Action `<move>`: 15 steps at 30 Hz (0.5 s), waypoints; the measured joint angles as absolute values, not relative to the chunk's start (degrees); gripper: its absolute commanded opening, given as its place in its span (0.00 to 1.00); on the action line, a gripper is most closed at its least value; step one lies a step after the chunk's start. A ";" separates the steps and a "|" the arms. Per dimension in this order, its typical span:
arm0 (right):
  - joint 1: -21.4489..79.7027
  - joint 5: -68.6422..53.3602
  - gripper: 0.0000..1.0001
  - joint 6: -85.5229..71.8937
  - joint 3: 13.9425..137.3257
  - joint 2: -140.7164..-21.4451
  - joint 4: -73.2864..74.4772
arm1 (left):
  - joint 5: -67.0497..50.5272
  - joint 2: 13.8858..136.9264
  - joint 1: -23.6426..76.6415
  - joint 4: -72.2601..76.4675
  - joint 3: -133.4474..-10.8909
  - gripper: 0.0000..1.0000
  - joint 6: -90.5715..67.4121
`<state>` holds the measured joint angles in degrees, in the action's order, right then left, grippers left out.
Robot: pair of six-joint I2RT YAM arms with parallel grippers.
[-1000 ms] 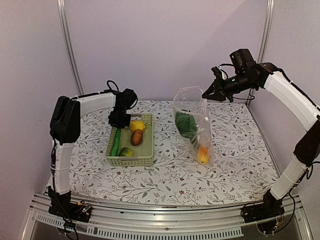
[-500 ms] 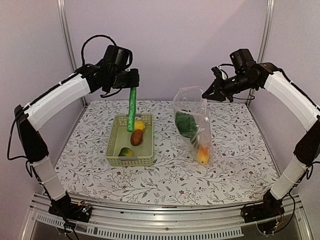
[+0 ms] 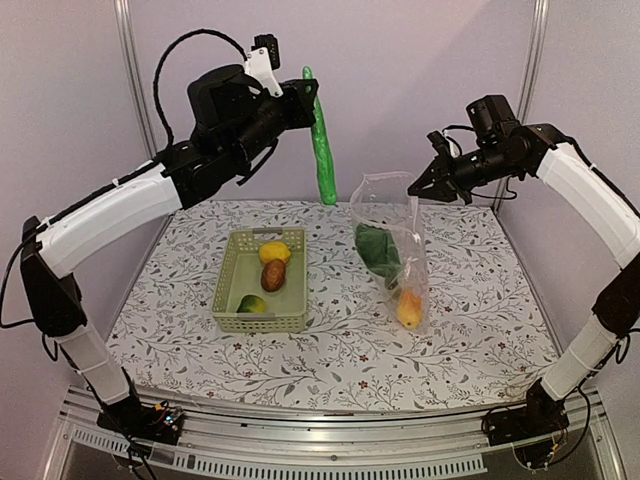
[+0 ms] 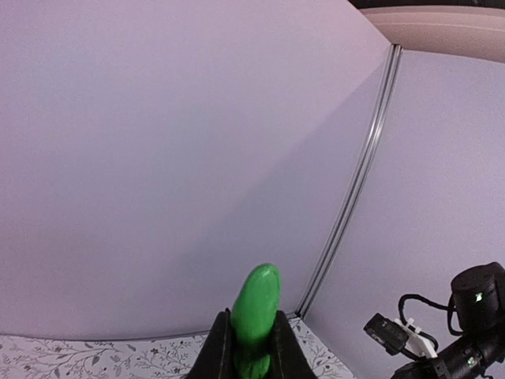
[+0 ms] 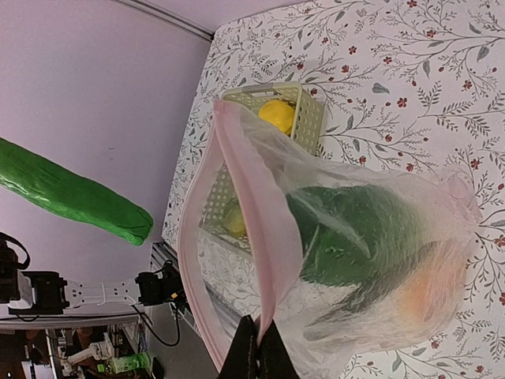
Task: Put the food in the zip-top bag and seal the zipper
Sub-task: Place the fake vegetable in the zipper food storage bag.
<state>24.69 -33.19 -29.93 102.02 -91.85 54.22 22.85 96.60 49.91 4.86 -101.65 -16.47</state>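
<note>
My left gripper (image 3: 303, 100) is shut on the long green cucumber (image 3: 322, 140) and holds it high in the air, hanging down just left of the bag's mouth; it shows between my fingers in the left wrist view (image 4: 254, 320). My right gripper (image 3: 417, 187) is shut on the pinkish zipper strip (image 5: 245, 237) and holds the clear zip-top bag (image 3: 392, 250) up with its mouth open. The leafy green (image 3: 376, 250) and an orange-yellow piece (image 3: 408, 308) lie inside the bag. A lemon (image 3: 274, 252), a reddish-brown piece (image 3: 272, 275) and a green-yellow piece (image 3: 252, 304) lie in the basket.
The pale green lattice basket (image 3: 228, 290) stands left of the bag on the flowered tablecloth. Metal frame posts (image 3: 134, 90) rise at the back corners against the wall.
My left arm has lifted the cucumber out of the basket and swung it up and to the right, close to the bag's mouth. The right arm and bag have barely moved.
</note>
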 measured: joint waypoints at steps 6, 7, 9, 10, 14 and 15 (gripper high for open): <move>24.69 -33.17 0.00 -30.00 102.04 -91.18 56.34 | 19.81 100.64 52.12 18.22 -101.84 0.00 -15.09; 24.69 -33.17 0.00 -30.02 102.04 -91.15 56.49 | 19.31 101.69 52.40 19.77 -102.15 0.00 -15.18; 24.69 -33.12 0.00 -30.02 102.04 -91.11 56.69 | 18.20 104.31 52.99 22.02 -103.53 0.00 -15.46; 24.69 -33.12 0.00 -30.02 102.04 -91.05 56.82 | 17.63 105.51 53.30 22.76 -104.31 0.00 -15.66; 24.69 -32.99 0.00 -30.02 102.04 -90.63 57.43 | 16.14 108.77 54.50 25.04 -105.47 0.00 -16.73; 24.69 -32.88 0.00 -30.02 102.04 -90.45 57.60 | 15.84 109.25 54.74 25.52 -105.49 0.00 -17.12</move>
